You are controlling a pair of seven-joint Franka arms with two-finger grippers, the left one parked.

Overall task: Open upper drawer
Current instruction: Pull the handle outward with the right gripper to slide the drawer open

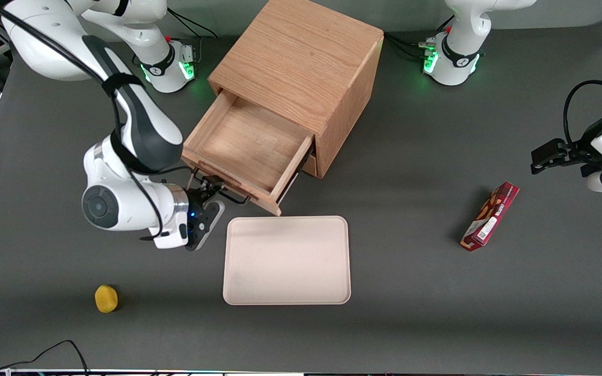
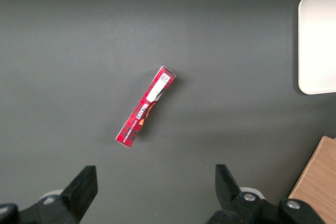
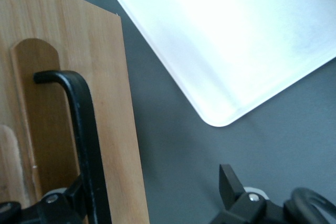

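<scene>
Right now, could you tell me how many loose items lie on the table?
3. A tray in front of the upper drawer; a yellow lump toward the working arm's end; a red box toward the parked arm's end. The open tool is at the drawer's handle.

Light-oak upper drawer (image 1: 249,149); black handle (image 3: 84,129); cream tray (image 1: 286,261).

Right arm at drawer-handle height, gripper (image 1: 208,194) fingers spread apart
</scene>
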